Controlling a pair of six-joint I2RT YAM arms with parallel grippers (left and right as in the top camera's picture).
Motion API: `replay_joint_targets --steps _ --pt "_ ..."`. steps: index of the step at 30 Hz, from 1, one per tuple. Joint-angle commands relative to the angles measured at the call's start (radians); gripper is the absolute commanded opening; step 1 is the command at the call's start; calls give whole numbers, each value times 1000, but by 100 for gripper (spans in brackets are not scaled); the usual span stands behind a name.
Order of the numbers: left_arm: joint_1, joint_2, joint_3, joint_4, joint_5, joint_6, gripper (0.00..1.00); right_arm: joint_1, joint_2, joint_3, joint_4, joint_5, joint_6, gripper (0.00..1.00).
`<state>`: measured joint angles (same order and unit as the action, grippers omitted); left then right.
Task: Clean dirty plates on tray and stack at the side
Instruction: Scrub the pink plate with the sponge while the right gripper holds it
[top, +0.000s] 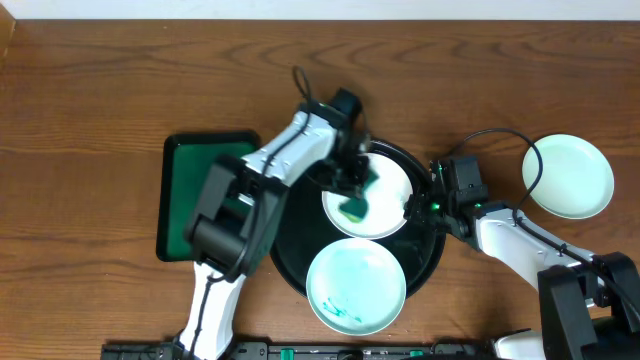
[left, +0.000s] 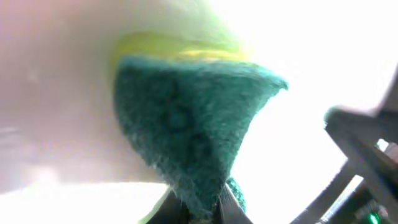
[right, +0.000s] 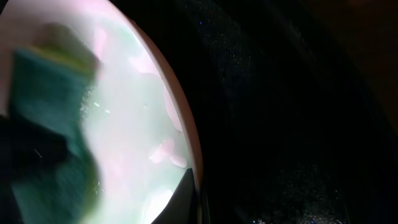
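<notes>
Two plates are seen on the black tray (top: 288, 245): a white plate (top: 390, 190) at the back and a mint plate (top: 356, 285) with teal smears at the front. A third plate (top: 568, 177) is laid on the tabletop (top: 100, 100) at the right, well apart. A green sponge (left: 186, 124) is pinched by the left gripper (left: 199, 213) and pressed on the white plate. The rim of this plate is touched by the right gripper (top: 428, 203); its jaws are shut.
</notes>
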<state>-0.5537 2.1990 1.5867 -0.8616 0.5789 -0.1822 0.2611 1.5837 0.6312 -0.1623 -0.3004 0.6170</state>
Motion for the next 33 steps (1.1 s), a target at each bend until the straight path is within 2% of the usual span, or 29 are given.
replay_joint_targets --steps 1,5,9,14,18,24,30,33 --pt "-62 53 -37 23 204 50 7 -9 31 -42 -32 64 -20 1" --pt "-58 53 -37 86 267 32 7 -9 31 -42 -32 64 -20 1" --pt "-23 53 -37 180 252 -61 7 -9 31 -42 -37 63 -20 1" --pt "50 53 -37 265 91 -217 7 -9 31 -42 -48 59 -20 1" --pt "101 53 -37 264 -47 -271 7 -9 31 -42 -55 60 -20 1" --pt "141 53 -37 129 -262 -326 7 -9 31 -42 -60 60 -20 1" --pt "140 53 -37 -69 -594 -379 7 -9 31 -42 -59 60 -20 1" --pt "140 53 -37 -141 -682 -379 7 -9 31 -42 -58 60 -20 1"
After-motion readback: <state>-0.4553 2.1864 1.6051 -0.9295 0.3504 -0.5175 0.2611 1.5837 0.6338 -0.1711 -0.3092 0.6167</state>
